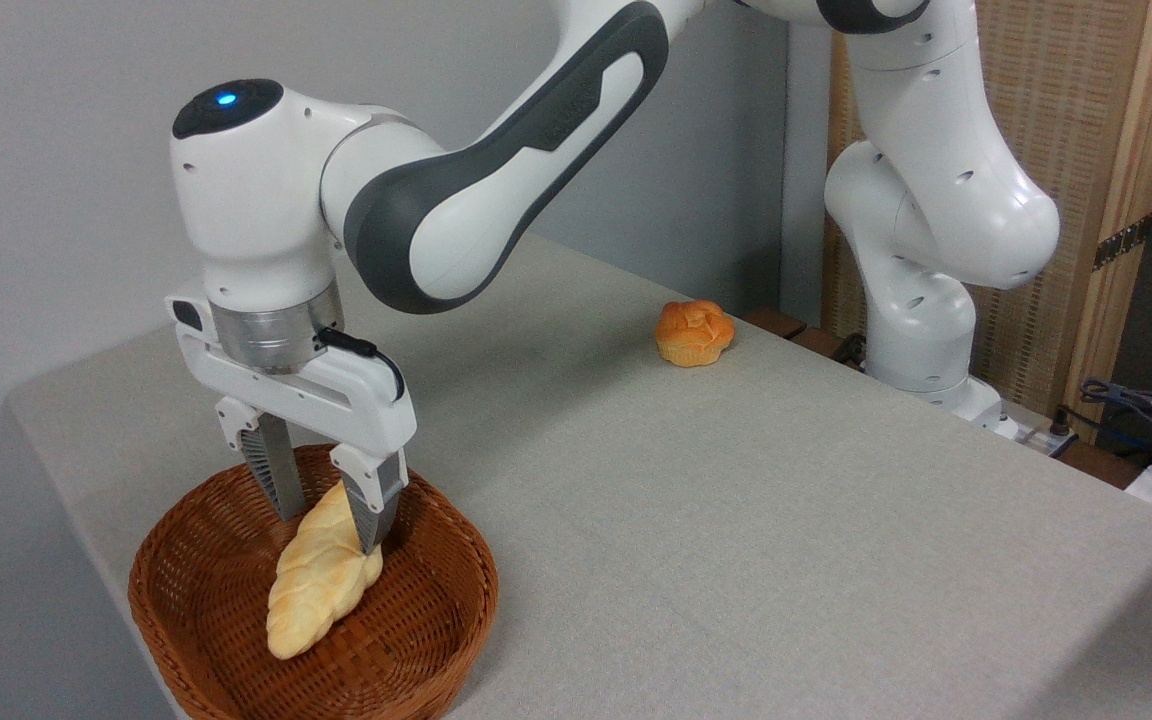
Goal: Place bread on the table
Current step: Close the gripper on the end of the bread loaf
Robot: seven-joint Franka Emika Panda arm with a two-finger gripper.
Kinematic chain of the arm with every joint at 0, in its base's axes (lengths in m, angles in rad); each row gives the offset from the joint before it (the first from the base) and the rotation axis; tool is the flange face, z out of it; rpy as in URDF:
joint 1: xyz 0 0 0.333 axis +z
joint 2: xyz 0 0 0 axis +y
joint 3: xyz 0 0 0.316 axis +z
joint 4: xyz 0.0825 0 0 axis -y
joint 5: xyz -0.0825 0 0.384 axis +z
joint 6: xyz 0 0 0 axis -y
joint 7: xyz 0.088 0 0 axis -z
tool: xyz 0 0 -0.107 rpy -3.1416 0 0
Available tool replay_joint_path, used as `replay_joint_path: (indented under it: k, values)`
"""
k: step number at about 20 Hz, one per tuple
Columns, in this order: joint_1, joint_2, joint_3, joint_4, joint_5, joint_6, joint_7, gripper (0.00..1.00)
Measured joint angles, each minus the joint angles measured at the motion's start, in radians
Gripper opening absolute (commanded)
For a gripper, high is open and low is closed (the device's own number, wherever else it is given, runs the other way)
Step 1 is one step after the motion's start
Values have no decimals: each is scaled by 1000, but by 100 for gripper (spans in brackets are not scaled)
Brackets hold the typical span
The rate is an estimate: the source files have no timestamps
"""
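The bread (319,592), a long pale golden braided loaf, lies at a slant in the brown wicker basket (466,610) at the front left of the table (736,500). My gripper (330,530) reaches down into the basket. Its two fingers straddle the loaf's upper end, the left one (276,485) behind it and the right one (372,510) in front. The jaws stand open about the loaf's width, and I cannot tell whether the pads touch it. The loaf's far tip is hidden behind the right finger.
A small round orange bun (694,333) sits on the table near its far edge. The arm's white base (921,340) stands at the right rear, with cables (1146,420) beside it. The table's left edge runs close to the basket.
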State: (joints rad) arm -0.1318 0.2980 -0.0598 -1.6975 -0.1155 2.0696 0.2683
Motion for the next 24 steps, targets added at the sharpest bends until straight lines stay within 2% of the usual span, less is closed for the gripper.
replay_joint_path:
  k: [1, 2, 3, 4, 6, 17, 24]
  values:
    - [-2, 2, 0, 0, 1, 0, 0, 86]
    - [-3, 3, 0, 1, 3, 1, 0, 69]
    - [-3, 4, 0, 2, 4, 1, 0, 59]
    - [-3, 4, 0, 2, 4, 1, 0, 44]
    - [-3, 4, 1, 5, 4, 1, 0, 33]
    - [-2, 4, 1, 8, 7, 1, 0, 32]
    - [-2, 4, 1, 9, 7, 1, 0, 25]
